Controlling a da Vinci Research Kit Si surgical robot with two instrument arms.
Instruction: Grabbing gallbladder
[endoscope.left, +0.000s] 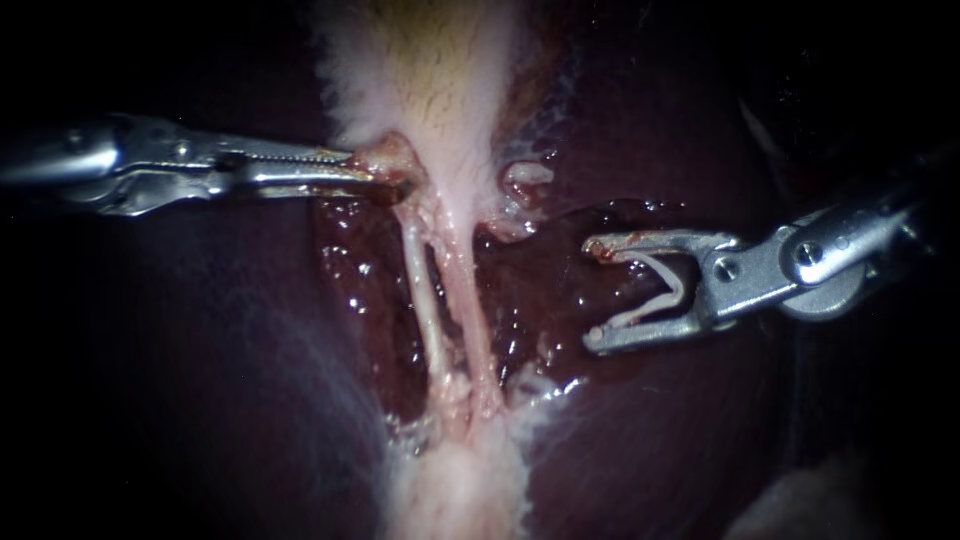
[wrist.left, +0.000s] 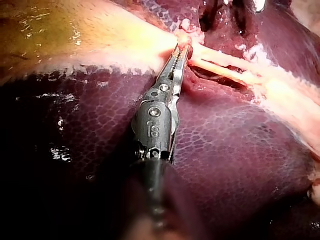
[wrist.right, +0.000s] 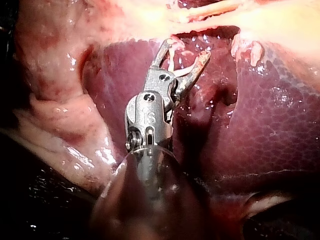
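Note:
The pale gallbladder (endoscope.left: 430, 70) fills the upper middle of the endoscope view and narrows to a pinkish neck. My left instrument (endoscope.left: 380, 172) comes in from the left, its long toothed jaws shut on that neck; in the left wrist view the left instrument (wrist.left: 184, 46) pinches the same pale tissue at the gallbladder (wrist.left: 75, 35) edge. Two thin whitish tubes (endoscope.left: 440, 300) run down from the neck. My right instrument (endoscope.left: 595, 290) hangs to the right of them with jaws wide open, a pale V-shaped clip (endoscope.left: 665, 290) lining their inner faces, touching no tissue. The right instrument (wrist.right: 185, 50) gapes likewise.
Dark red liver (endoscope.left: 700, 430) surrounds everything, with a wet raw bed (endoscope.left: 540, 290) between the tubes and my right instrument. A small pale tissue tag (endoscope.left: 525, 178) sits right of the neck. Whitish tissue (endoscope.left: 460, 490) widens below the tubes.

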